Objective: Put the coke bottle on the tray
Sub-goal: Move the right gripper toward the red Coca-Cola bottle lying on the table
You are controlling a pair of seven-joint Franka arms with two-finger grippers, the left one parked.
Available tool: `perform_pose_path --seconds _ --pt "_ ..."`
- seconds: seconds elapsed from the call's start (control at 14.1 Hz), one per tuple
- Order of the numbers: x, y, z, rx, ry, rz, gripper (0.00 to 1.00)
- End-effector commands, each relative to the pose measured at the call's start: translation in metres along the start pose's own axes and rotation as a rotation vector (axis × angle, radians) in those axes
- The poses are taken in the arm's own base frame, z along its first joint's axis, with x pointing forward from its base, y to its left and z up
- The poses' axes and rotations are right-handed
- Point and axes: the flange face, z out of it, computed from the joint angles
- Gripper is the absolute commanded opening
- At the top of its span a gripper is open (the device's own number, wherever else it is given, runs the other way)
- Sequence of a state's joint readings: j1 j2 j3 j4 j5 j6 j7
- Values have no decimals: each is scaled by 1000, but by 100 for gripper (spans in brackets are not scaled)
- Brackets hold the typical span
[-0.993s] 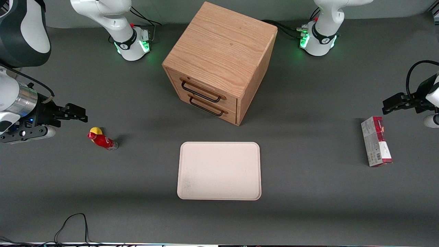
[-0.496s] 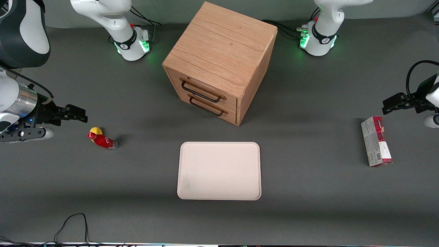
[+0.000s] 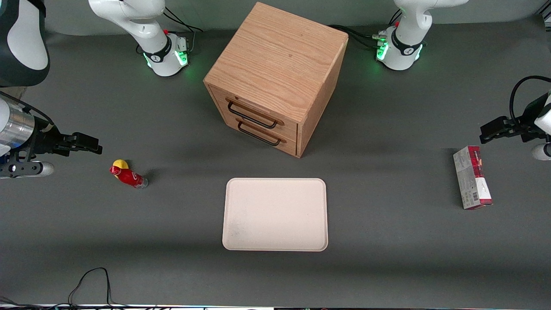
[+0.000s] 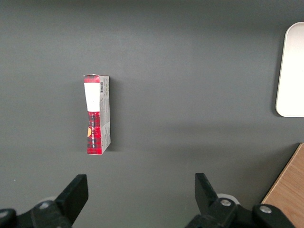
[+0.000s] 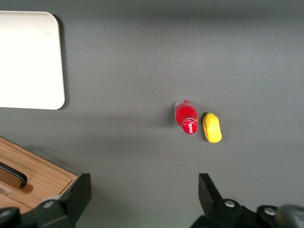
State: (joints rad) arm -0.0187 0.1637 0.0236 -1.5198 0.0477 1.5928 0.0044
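We see the hand (image 3: 92,144) gaping wide above the counter (image 3: 387,215), near the upright red coke bottle (image 3: 128,176), whose clear base is hard to make out.

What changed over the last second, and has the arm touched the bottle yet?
The gripper, open and empty, drew back toward the working arm's end of the table, away from the coke bottle. Nothing was grasped or released. The bottle, the yellow lump beside it, the tray, cabinet and carton stayed put.

Coke bottle (image 3: 128,177) standing on counter (image 3: 172,267) beside yellow lump (image 3: 121,164); pincer (image 3: 88,144) hovering nearby, empty; tray (image 3: 275,214) sitting well apart, bare.
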Motion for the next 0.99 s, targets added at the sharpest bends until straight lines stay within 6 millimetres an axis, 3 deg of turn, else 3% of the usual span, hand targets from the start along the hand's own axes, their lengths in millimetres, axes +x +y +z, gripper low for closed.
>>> perform_pose_path --seconds 0.0,0.35,0.64,0.78,0.92 --pt "2 5 -2 22 -8 25 100" --pt "-10 5 8 15 -62 -29 100" --pt "-56 68 -3 6 -80 -88 100" --pt "-82 75 -1 -56 -96 -92 100" --pt "-82 76 -1 -57 -83 -91 100"
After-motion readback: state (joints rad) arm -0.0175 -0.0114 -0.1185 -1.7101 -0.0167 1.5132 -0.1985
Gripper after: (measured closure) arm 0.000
